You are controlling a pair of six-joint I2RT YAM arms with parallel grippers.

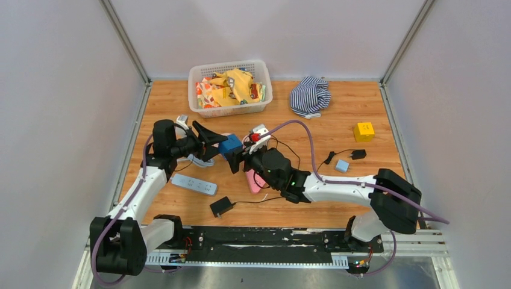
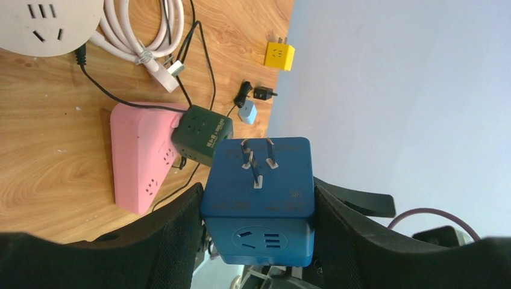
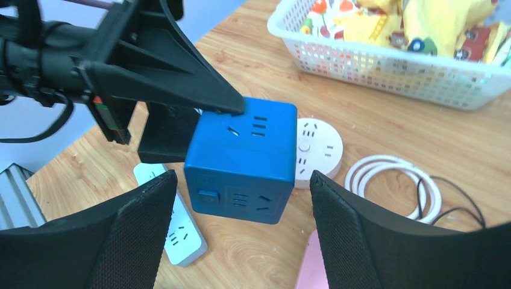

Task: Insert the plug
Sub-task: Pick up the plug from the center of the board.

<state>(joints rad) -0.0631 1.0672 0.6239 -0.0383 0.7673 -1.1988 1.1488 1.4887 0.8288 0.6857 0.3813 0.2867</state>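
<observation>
Woodgrain tabletop (image 1: 361, 108) w/ blue cube (image 1: 229, 145)

Light's bright & even, diffuse, colours clean. Only faint soft shadows on the table (image 1: 337, 108). Top view's sharp. Wrist cams: my fingers (image 3: 120, 241) go dark & blurry up close, bkgd a bit soft, edges bend slightly.

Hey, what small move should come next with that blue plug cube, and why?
Probably draw the right gripper straight back. Its jaws stand open with gaps either side of the blue cube, while the left gripper clamps it, prongs exposed.
</observation>
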